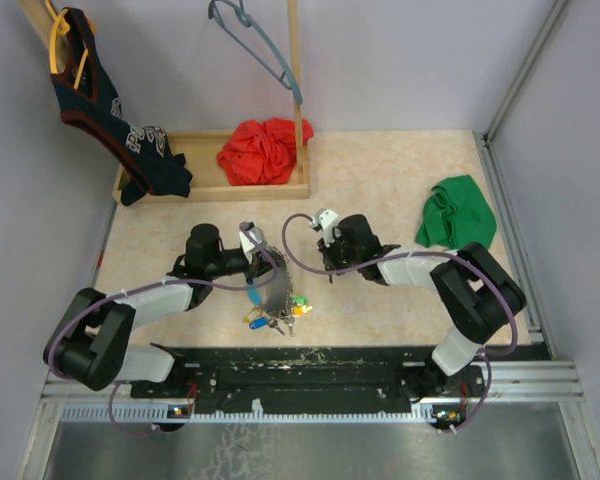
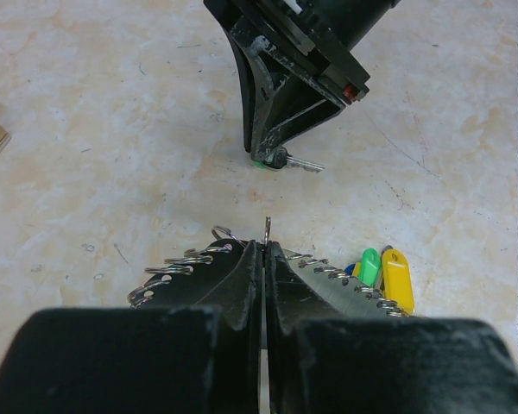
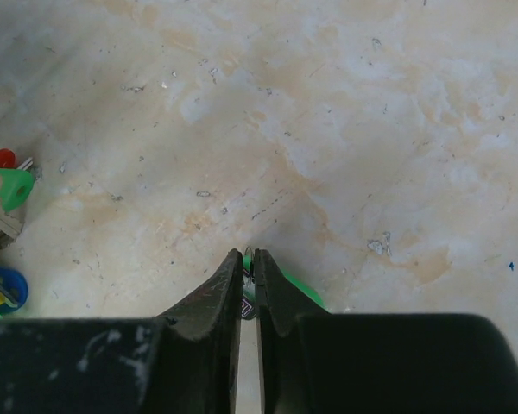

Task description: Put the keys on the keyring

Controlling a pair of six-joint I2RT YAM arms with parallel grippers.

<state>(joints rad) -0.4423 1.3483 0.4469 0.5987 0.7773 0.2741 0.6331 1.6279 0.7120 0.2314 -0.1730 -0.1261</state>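
The left gripper holds up one keyring, and on the table [image 1: 400, 170] lies one separate green key [image 2: 298, 163]

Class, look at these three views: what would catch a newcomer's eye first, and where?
The bright red cloth in the wooden tray at the back, and the green cloth at the right. At centre, the left gripper pinches the keyring, hung with coloured keys.

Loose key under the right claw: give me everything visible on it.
The green-headed key is small: green plastic head, dark collar, short bare silver blade. It lies flat on the table, blade sticking out past the right claw, whose nearly closed tips are right at its head. The right wrist view shows a green edge beside the claw and a dark part between its tips. It sits apart from the keyring in the left claw.
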